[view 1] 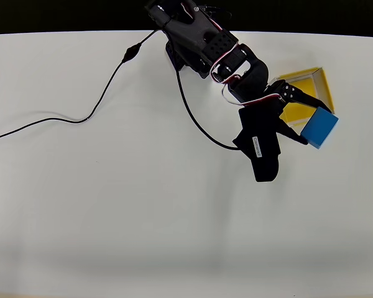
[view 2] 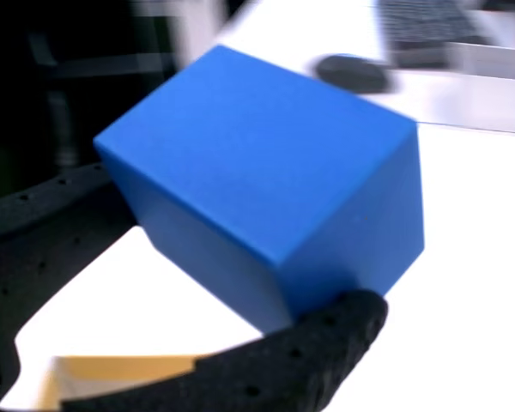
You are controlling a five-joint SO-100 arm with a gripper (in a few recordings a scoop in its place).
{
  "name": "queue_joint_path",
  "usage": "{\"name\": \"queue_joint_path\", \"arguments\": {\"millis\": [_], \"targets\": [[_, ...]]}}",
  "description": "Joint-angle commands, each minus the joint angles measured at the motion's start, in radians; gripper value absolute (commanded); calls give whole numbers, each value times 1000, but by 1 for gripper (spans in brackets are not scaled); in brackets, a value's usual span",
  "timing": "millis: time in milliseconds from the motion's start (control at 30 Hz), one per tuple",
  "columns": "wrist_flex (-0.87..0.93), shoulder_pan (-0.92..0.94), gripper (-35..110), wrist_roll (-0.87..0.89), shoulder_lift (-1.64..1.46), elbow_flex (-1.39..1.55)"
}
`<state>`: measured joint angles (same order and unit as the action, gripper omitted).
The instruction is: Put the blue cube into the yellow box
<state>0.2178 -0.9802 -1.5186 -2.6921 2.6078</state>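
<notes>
The transport step is in hand: the hand [view 1: 312, 118] is closed on the blue cube [view 1: 319, 127], gripping it between its two black fingers, and the cube appears to be carried clear of the white tabletop [view 1: 143, 205]. In the overhead view the cube sits over the lower right corner of the yellow box [view 1: 301, 90], overlapping the box's rim, with much of its body still outside the box walls. In the wrist view the cube [view 2: 266, 197] fills the middle of the picture, a black finger [view 2: 266, 369] curves under its lower edge, and a strip of the box's yellow wall [view 2: 129, 369] shows beneath it. Judged from this, the next move calls for a short shift toward the middle of the box so that the whole cube lies inside the walls, then lowering and opening the hand. The cube is slightly oblong; in the overhead view its long axis runs diagonally, from lower left to upper right relative to the box, and it is held tilted rather than square to the box walls.
</notes>
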Motion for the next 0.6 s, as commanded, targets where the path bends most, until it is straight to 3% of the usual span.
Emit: {"name": "queue_joint_path", "arguments": {"millis": [0, 567], "targets": [[66, -91, 30, 11, -97, -34], [-219, -193, 29, 61, 239, 0]]}}
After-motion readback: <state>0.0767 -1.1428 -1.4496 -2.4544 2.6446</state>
